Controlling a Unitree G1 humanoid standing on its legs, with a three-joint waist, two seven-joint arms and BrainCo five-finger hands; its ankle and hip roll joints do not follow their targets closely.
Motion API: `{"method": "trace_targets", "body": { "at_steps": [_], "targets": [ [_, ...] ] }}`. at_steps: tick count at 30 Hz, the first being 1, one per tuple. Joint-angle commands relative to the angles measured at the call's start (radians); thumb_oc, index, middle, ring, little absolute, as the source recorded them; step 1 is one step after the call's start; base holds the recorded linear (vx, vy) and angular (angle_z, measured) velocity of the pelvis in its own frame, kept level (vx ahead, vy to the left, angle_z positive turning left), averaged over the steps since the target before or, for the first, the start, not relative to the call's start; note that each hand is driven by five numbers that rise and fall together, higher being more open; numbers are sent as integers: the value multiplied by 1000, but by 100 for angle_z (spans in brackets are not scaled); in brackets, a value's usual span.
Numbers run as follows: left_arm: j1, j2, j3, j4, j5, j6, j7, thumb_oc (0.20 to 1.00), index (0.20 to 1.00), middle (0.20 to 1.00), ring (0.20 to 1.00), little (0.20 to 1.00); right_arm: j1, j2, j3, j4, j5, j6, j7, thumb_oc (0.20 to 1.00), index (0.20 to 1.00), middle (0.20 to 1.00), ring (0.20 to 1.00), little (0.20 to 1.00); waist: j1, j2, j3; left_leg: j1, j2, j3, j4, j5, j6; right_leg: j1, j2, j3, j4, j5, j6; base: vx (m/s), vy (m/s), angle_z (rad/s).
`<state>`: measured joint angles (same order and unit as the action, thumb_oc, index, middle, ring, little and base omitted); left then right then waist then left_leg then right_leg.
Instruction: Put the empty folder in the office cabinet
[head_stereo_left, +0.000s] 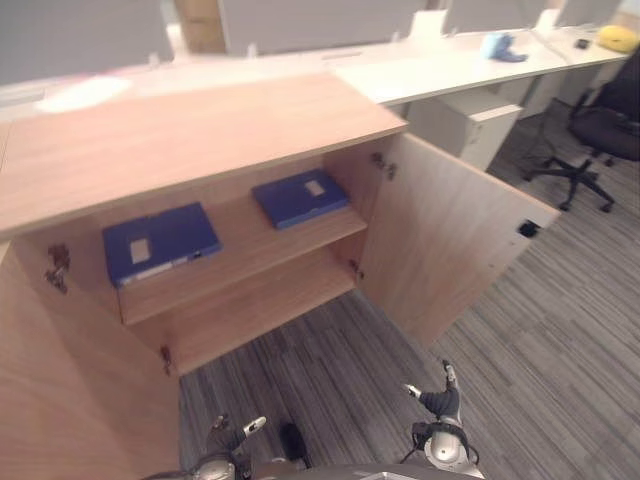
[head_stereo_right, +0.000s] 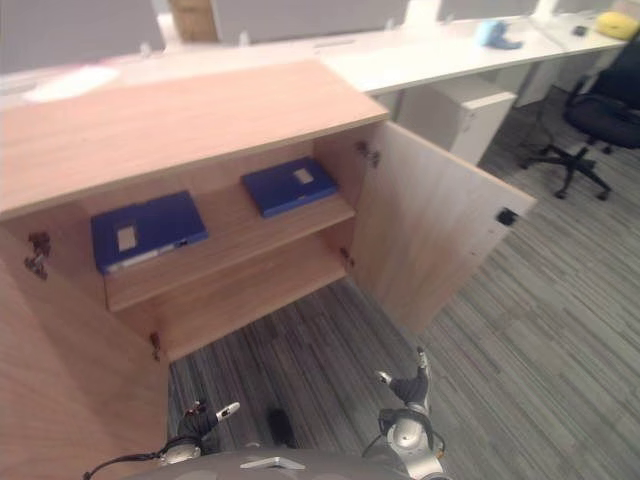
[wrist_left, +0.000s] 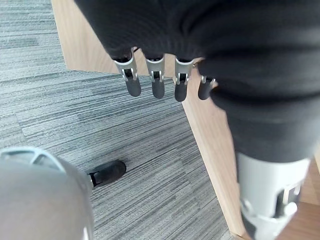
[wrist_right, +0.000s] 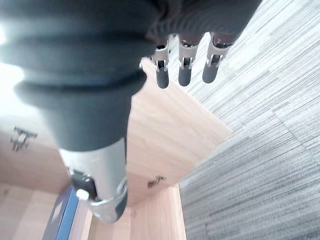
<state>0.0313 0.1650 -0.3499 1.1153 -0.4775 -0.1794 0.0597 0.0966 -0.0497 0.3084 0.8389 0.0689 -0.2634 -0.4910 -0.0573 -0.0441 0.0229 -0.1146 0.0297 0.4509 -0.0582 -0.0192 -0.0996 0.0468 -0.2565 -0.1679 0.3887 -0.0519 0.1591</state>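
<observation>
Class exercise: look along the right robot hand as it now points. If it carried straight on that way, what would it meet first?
Probably the open right cabinet door. In the right wrist view the right robot hand has relaxed fingers hanging empty, aimed across the door's edge toward its open face. Depth is unclear, so it might pass the door and reach carpet.

This is an office. A long white desk (head_stereo_left: 470, 65) runs behind a wooden cabinet (head_stereo_left: 190, 130), a black rolling chair (head_stereo_left: 600, 125) stands nearby, and grey carpet (head_stereo_left: 560, 340) covers the floor.
</observation>
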Motion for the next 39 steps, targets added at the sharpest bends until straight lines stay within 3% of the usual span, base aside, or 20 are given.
{"method": "trace_targets", "body": {
  "at_steps": [1, 4, 5, 9, 10, 11, 15, 17, 22, 26, 28, 31, 33, 37, 38, 39],
  "targets": [
    [-58, 22, -4, -87, -34, -17, 7, 1000, 1000, 1000, 1000, 1000, -46, -78, 1, -64, 62, -20, -91, 1000, 1000, 1000, 1000, 1000, -26, 4, 56, 115, 14, -69, 6, -19, 82, -122, -39, 36, -241, 246, 62, -49, -61, -121],
    [-61, 18, -7, -84, -38, -15, 7, 1000, 1000, 1000, 1000, 1000, -60, -77, -1, -43, 62, -20, -96, 1000, 1000, 1000, 1000, 1000, -26, -2, 48, 110, 20, -47, 7, 3, 81, -126, -45, 28, -280, 266, 54, -9, -89, -83],
    [-61, 16, -3, -68, -45, -5, 2, 1000, 1000, 1000, 1000, 1000, -85, -80, -35, 35, 96, -6, -95, 1000, 1000, 1000, 1000, 1000, -19, -15, 31, 135, 26, -43, -1, 7, 68, -98, -40, 26, -359, 253, 60, 72, -145, -7],
    [-53, 21, 13, -46, -31, 5, -18, 1000, 1000, 1000, 1000, 1000, -122, -121, -91, 141, 167, 11, -51, 1000, 1000, 1000, 1000, 1000, -1, -19, 3, 149, 43, -44, -9, 15, 53, -56, -17, 22, -414, 232, 61, 94, -200, -3],
    [-49, 37, 38, -15, 3, 19, -46, 1000, 1000, 1000, 1000, 1000, -139, -190, -106, 227, 189, 54, 67, 1000, 1000, 1000, 1000, 1000, 14, -14, -14, 151, 62, -55, -16, 29, 40, -33, 9, 3, -446, 192, 49, 50, -256, 17],
    [-42, 48, 52, 15, 31, 27, -63, 1000, 1000, 1000, 1000, 1000, -162, -237, -136, 291, 271, 56, 126, 1000, 1000, 1000, 1000, 1000, 25, -11, -21, 150, 73, -67, -17, 38, 32, -20, 26, 0, -455, 172, 39, 50, -256, 17],
    [-35, 62, 70, 69, 75, 33, -83, 1000, 1000, 1000, 1000, 1000, -214, -321, -195, 382, 400, 64, 215, 1000, 1000, 1000, 1000, 1000, 41, -7, -29, 144, 91, -85, -22, 56, 20, -12, 53, 0, -463, 147, 24, 15, -150, 58],
    [-32, 84, 82, 96, 100, 37, -111, 1000, 1000, 1000, 1000, 1000, -283, -445, -236, 419, 505, 54, 302, 1000, 1000, 1000, 1000, 1000, 52, 2, -21, 131, 109, -106, -25, 80, 5, -13, 79, 1, -465, 129, 12, -31, -185, 42],
    [-20, 101, 81, 98, 118, 42, -138, 1000, 1000, 1000, 1000, 1000, -315, -533, -294, 447, 604, 53, 375, 1000, 1000, 1000, 1000, 1000, 60, 7, -19, 133, 115, -131, -25, 78, 3, -5, 92, -4, -458, 119, 6, 17, -39, 2],
    [-20, 111, 76, 93, 128, 40, -142, 1000, 1000, 1000, 1000, 1000, -321, -567, -310, 448, 631, 61, 408, 1000, 1000, 1000, 1000, 1000, 61, 13, -6, 137, 109, -140, -26, 71, 15, -36, 81, -12, -360, 101, 6, -25, 41, 4],
    [-31, 136, 80, 80, 124, 32, -122, 1000, 1000, 1000, 1000, 1000, -372, -584, -322, 467, 669, 63, 416, 1000, 1000, 1000, 1000, 1000, 60, 29, 57, 140, 103, -148, -24, 65, 34, -166, 51, 5, -146, 112, 35, -155, 63, 6],
    [-27, 150, 73, 62, 133, 25, -120, 1000, 1000, 1000, 1000, 1000, -381, -586, -323, 471, 683, 61, 410, 1000, 1000, 1000, 1000, 1000, 70, 32, 64, 142, 104, -153, -29, 64, 25, -159, 23, 1, -197, 99, 33, 27, -69, 3],
    [-30, 162, 66, 52, 147, 24, -120, 1000, 1000, 1000, 1000, 1000, -389, -601, -330, 465, 686, 59, 407, 1000, 1000, 1000, 1000, 1000, 73, 34, 62, 137, 111, -164, -29, 61, 10, -149, -7, -3, -263, 121, 33, 84, -152, 20],
    [-30, 162, 66, 52, 147, 24, -120, 1000, 1000, 1000, 1000, 1000, -389, -601, -330, 465, 686, 59, 407, 1000, 1000, 1000, 1000, 1000, 73, 35, 62, 137, 112, -165, -29, 61, 10, -148, -7, -4, -264, 121, 33, 35, -97, 34],
    [-28, 178, 64, 46, 148, 18, -118, 1000, 1000, 1000, 1000, 1000, -401, -628, -364, 467, 698, 55, 401, 1000, 1000, 1000, 1000, 1000, 74, 41, 70, 139, 148, -190, -29, 55, -28, -195, -75, 18, -373, 196, 58, 178, -452, 30],
    [-23, 179, 63, 41, 145, 15, -115, 1000, 1000, 1000, 1000, 1000, -401, -631, -370, 466, 700, 55, 400, 1000, 1000, 1000, 1000, 1000, 75, 42, 72, 145, 165, -200, -29, 52, -42, -205, -91, 20, -401, 216, 66, 327, -854, 15]
  ]
}}
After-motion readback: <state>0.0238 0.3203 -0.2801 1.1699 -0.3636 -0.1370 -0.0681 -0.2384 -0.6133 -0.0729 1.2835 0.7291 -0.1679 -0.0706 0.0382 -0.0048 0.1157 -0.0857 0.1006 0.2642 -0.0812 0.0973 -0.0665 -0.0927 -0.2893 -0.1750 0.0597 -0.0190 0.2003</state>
